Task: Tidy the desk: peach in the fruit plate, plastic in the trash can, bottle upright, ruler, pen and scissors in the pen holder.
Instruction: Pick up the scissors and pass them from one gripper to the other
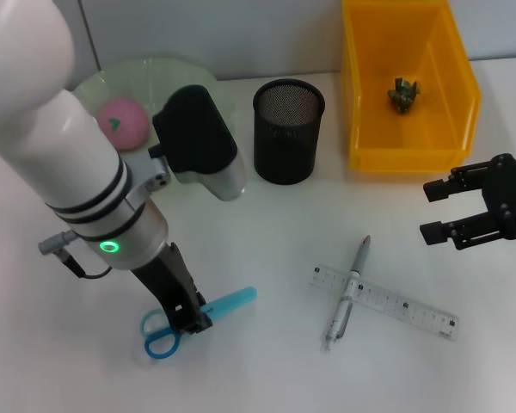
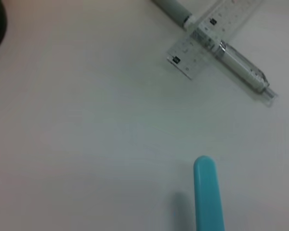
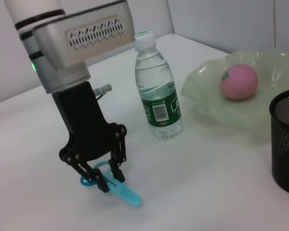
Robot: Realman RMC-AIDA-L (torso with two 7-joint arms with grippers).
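Observation:
Blue scissors [image 1: 165, 333] in a light blue sheath lie on the white desk at the front left. They also show in the right wrist view [image 3: 123, 192] and the left wrist view [image 2: 208, 195]. My left gripper [image 1: 190, 320] is down at the desk, shut on the scissors near their handles [image 3: 111, 180]. The pen [image 1: 347, 292] lies across the clear ruler [image 1: 385, 302] at front centre. The black mesh pen holder [image 1: 288, 131] stands at the back. The peach [image 1: 122, 121] sits in the pale green plate [image 1: 168, 74]. The bottle [image 3: 158, 92] stands upright. My right gripper [image 1: 439, 211] is open and empty at the right.
A yellow bin [image 1: 408, 151] at the back right holds a crumpled piece of plastic [image 1: 403, 95]. The left arm's bulk hides the bottle in the head view.

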